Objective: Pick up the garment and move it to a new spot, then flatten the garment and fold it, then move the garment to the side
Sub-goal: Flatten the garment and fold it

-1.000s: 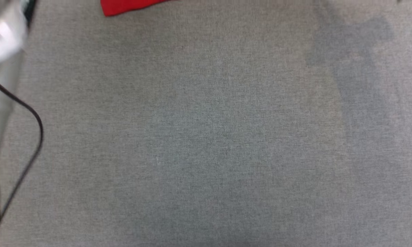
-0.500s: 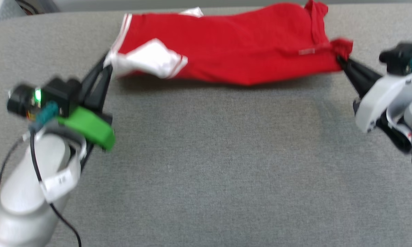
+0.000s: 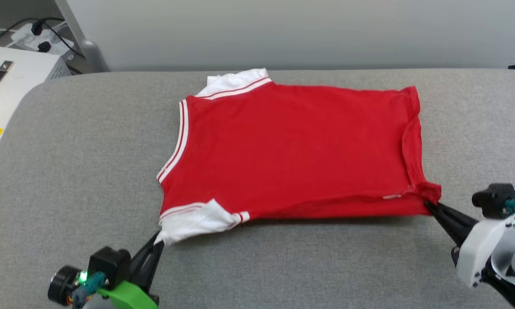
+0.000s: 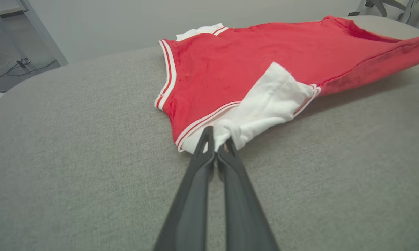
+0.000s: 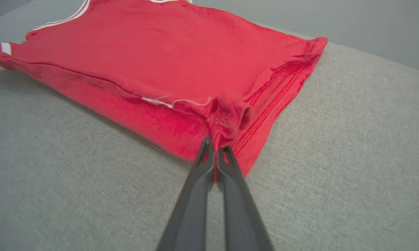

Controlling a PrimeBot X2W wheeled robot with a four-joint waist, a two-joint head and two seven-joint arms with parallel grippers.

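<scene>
I have the garment (image 3: 291, 150) spread mid-cushion on the grey pad (image 3: 68, 171). The body is mostly flat and the near edge is lifted a bit. The left gripper (image 3: 158, 243) is clamped on the tip of the white sleeve (image 3: 197, 221), and the right gripper (image 3: 429, 206) is pinched tight on the bunched hem corner (image 3: 429, 191) — two holds well apart, so I can tension the near edge btwn them and draw out slack. Prob the flatten step, w/ the fold not yet begun.
</scene>
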